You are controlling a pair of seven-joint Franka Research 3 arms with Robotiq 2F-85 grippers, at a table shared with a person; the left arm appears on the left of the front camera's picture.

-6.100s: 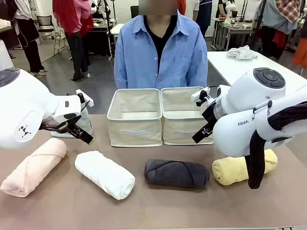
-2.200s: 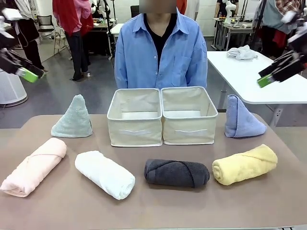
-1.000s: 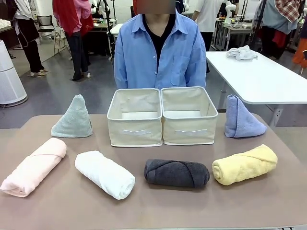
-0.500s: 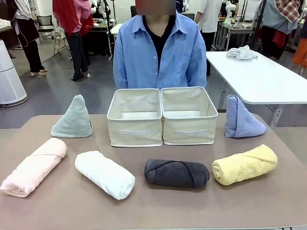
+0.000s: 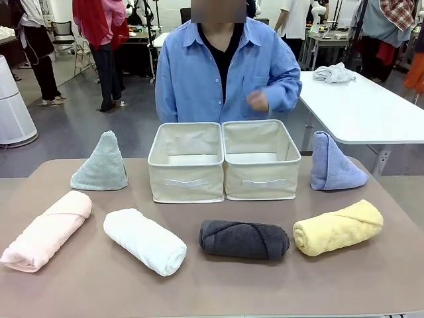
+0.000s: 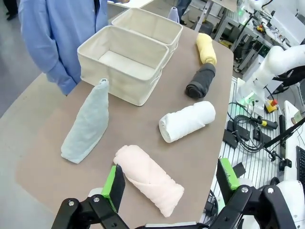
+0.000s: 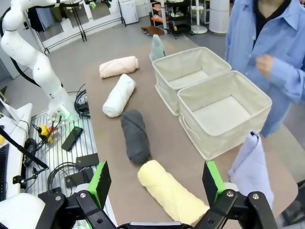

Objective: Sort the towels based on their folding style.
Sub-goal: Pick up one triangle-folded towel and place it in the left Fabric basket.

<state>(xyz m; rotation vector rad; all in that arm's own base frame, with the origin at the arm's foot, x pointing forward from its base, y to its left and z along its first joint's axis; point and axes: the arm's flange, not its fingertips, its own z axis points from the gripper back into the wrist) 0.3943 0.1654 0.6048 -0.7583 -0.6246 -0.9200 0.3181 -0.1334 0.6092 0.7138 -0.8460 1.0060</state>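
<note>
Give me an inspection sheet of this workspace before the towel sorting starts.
Surface: brown table, all six towels resting on it.
Job's things: pink roll, white roll, dark grey roll and yellow roll in the near row; pale green cone and lavender-blue cone upright, flanking the cream bins, both empty.
Clutter: nothing seen.
Grippers: left gripper and right gripper raised above the towels, jaws open, holding nothing.
Cables: black cables on the white platform beside the table.
Surroundings: person behind the bins, one hand raised; white table beyond, carrying a crumpled cloth.
</note>
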